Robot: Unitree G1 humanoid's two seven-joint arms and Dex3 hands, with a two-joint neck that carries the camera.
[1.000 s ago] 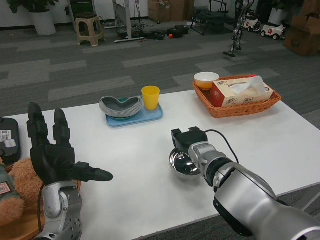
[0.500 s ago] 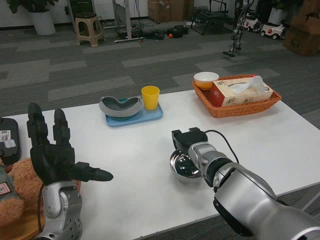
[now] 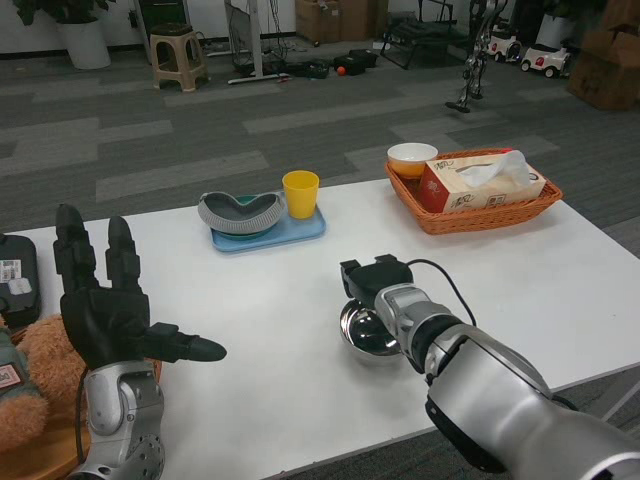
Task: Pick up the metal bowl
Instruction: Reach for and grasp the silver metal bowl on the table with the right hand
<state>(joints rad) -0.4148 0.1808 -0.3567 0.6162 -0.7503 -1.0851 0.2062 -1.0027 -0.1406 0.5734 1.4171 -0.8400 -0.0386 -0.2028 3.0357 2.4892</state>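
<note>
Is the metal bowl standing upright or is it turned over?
Upright: the metal bowl shows its shiny hollow inside facing up, on the table. The right hand covers its far rim.

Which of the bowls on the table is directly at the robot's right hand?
The metal bowl, shiny, on the bare table under the right hand. The cream bowl sits far off in the wicker basket.

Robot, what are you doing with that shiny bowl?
The robot is trying to pick up the metal bowl, which sits on the white table. Its right hand is down at the bowl's far rim, but the view does not show whether it grips the bowl. The left hand waits open, raised over the table's left end, near a teddy bear. Further back are a blue tray with a yellow cup, and a wicker basket.
</note>
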